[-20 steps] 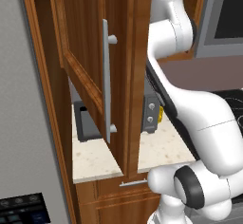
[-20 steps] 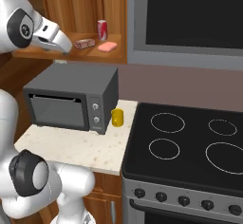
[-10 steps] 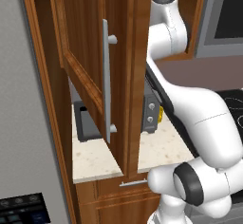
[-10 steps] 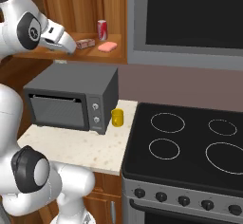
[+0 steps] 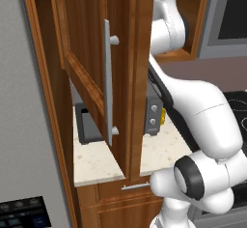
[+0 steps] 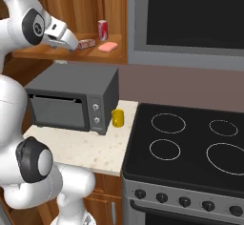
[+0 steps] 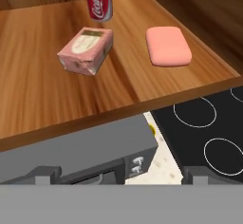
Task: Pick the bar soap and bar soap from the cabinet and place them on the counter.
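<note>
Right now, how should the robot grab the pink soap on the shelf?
Probably from above, pinching the two long sides of the pink bar soap. It lies flat on the cabinet shelf, clear of the boxed soap and soda can, so fingers fit beside it.

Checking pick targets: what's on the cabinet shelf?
On the cabinet shelf: a pink bar soap, a boxed soap and a red can behind it. The shelf's far left is out of frame.

bar soap [image 7: 168,46]: salmon-pink, flat | on open cabinet [image 6: 71,52] shelf | counter [image 6: 83,148]: beige, below
</note>
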